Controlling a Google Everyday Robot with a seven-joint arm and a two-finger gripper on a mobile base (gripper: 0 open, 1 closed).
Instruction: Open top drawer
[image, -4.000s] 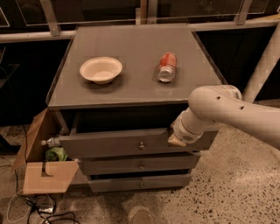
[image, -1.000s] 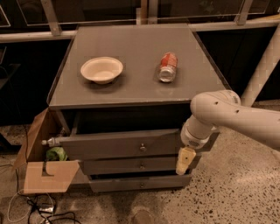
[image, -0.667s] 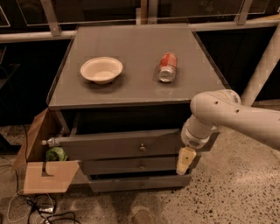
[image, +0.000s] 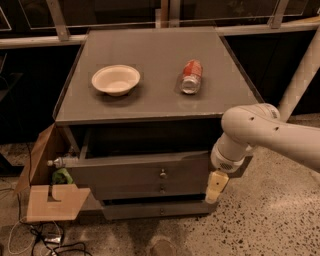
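Fingers (image: 217, 186) hang pointing down beside the open top drawer's (image: 125, 172) right end.

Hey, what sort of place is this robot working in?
Probably a lab or workshop test area: speckled floor, cardboard box and loose cables beside the grey cabinet. The tool hangs by the right end of the top drawer.

Reaching in from the right (white arm (image: 280, 135), elbow bent), with gripper (image: 216, 187) hanging down beneath the wrist, right of centre.
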